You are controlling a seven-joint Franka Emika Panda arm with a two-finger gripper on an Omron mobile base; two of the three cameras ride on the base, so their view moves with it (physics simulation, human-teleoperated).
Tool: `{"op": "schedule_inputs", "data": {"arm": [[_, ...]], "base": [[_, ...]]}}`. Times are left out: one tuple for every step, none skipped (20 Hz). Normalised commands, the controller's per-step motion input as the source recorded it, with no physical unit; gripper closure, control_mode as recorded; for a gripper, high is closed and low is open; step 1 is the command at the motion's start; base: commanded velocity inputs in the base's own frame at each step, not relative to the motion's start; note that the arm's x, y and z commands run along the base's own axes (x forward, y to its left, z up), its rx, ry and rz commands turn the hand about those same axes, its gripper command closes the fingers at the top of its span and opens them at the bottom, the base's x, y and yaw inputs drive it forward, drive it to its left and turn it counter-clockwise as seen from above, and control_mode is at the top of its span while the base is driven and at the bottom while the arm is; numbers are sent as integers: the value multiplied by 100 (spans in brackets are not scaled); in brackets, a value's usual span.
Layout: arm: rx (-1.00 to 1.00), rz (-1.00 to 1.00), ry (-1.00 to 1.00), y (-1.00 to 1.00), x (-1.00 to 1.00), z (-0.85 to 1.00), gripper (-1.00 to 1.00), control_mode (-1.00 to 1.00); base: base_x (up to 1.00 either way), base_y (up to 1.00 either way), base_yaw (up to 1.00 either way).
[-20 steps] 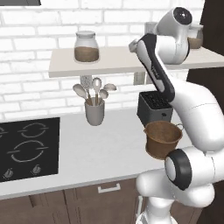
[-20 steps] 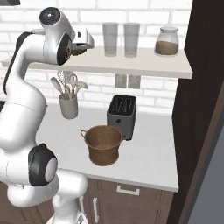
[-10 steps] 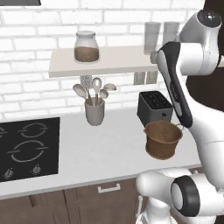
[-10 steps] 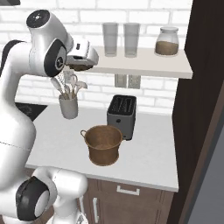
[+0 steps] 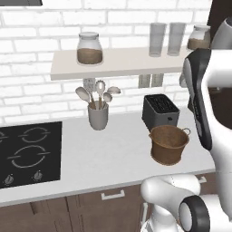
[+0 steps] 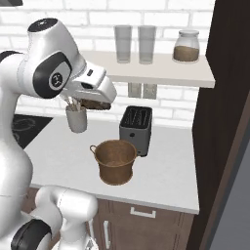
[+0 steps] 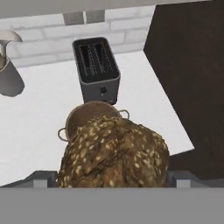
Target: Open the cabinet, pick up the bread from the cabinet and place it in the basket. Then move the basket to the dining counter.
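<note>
White brick backs the kitchen, with a pale surface (image 5: pixel 104 154) carrying everything below a shelf (image 5: pixel 122 63). Taking the basket (image 6: pixel 115 161) as landmark: a dark toaster (image 6: pixel 135 130) stands just behind it, and a grey cup of spoons (image 5: pixel 98 111) sits well off toward the stove top (image 5: pixel 29 152). Above the basket, the hand (image 6: pixel 95 103) carries the bread (image 7: pixel 114 155), its jaws spread wide around the seeded loaf. By my judgement the bread is fetched; lowering it into the basket and carrying the basket to the dining counter remain.
</note>
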Motion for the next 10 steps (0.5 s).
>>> {"op": "schedule_inputs", "data": {"arm": [[2,-11,33,-29,-59,-20,100,-100],[0,-8,31,-28,-41,-32,100,-100],[0,-6,28,-31,-31,-35,100,-100],[1,-3,29,-33,-16,-52,100,-100],[2,-2,25,-34,-13,-54,100,-100],[1,0,23,-22,0,-51,100,-100],[0,0,13,0,0,-76,100,-100],[3,0,5,0,1,-81,100,-100],[3,0,0,9,9,-85,100,-100],[0,0,0,12,25,-84,100,-100]], "base": [[0,0,0],[0,0,0],[0,0,0],[0,0,0],[0,0,0],[0,0,0],[0,0,0],[0,0,0],[0,0,0],[0,0,0]]}}
